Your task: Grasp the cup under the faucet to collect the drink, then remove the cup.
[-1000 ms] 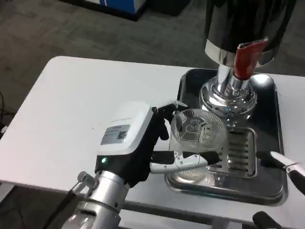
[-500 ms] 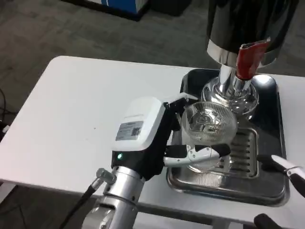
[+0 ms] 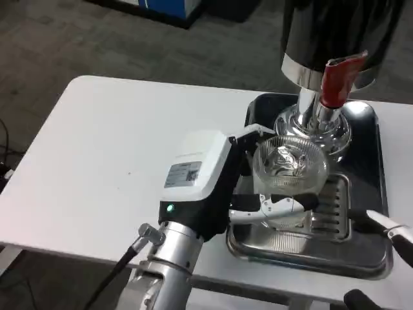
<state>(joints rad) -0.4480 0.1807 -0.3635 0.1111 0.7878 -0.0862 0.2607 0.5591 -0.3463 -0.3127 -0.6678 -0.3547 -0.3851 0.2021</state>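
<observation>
The left hand (image 3: 222, 187) has the cup (image 3: 288, 173) in its grasp — white and black fingers (image 3: 274, 206) curl round the near side of the clear ribbed wall, and another finger shows at the cup's upper left rim, so the hold looks like a wrap from the left rather than a pinch. The cup stands upright, its mouth open to the camera, its long axis running straight up and down.

Outward from the hand, the landmark that matters is the faucet (image 3: 335, 81), the red handle and spout on the front of the dark dispenser (image 3: 335, 32). The cup lies below and to the left of that red spout, just in front of the dispenser's chrome base (image 3: 313, 126). It is over the slotted drain grate (image 3: 332, 203) in the steel tray (image 3: 310, 248); whether it rests on the grate or is held a little above it I cannot tell. By my reading the cup's mouth is not yet squarely under the spout — the coming move turns on a small carry to the right and away from the robot, keeping the cup level.

The right hand (image 3: 393, 229) shows only as a fingertip or two at the picture's right edge, below and right of the faucet; its state cannot be judged. The left hand is plainly the nearer and the working one.
</observation>
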